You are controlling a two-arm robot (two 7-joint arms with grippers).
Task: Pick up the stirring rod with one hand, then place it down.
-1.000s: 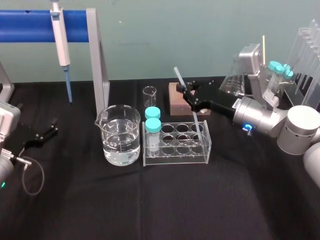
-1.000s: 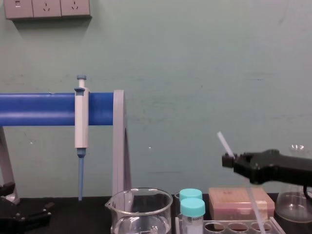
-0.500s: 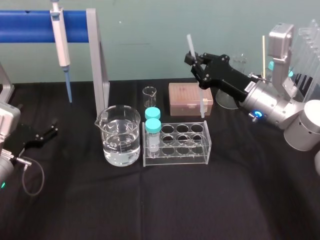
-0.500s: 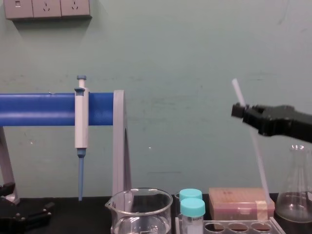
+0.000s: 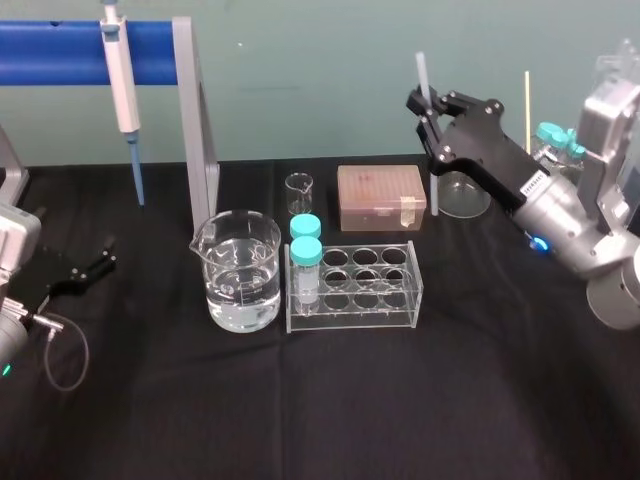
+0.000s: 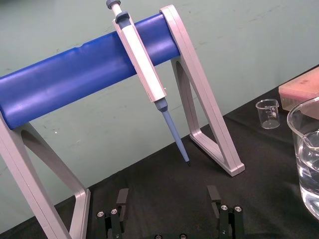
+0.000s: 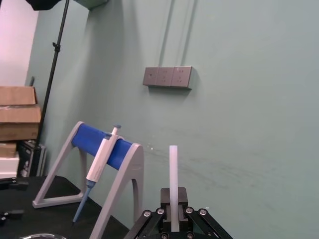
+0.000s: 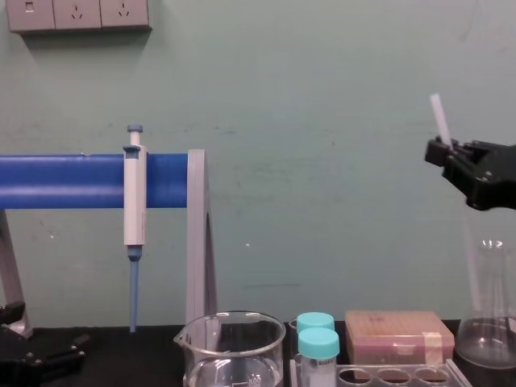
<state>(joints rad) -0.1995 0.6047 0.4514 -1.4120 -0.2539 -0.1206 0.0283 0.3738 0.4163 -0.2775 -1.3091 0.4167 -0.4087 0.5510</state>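
Long thin translucent white stirring rod (image 5: 433, 180) is in the air, near upright with a slight tilt, over the back right of the table; the black two-finger right gripper (image 5: 427, 103) has its jaws clamped on the rod's upper part, a short stub showing above the fingers (image 7: 173, 184); lower end hangs by the right end of the pinkish-brown rectangular box (image 5: 380, 195), next to the clear glass conical flask (image 5: 462, 195); can't tell if the tip touches anything. In front of the box: clear plastic tube rack (image 5: 355, 295) with two teal-capped tubes (image 5: 305, 250); large glass beaker part-filled with water (image 5: 240, 270) just to its left. White-and-blue pipette (image 5: 122, 80) hangs on the blue-barred stand (image 5: 60, 50) at back left. Black left gripper (image 5: 95, 262) sits parked low at the left edge, jaws spread wide.
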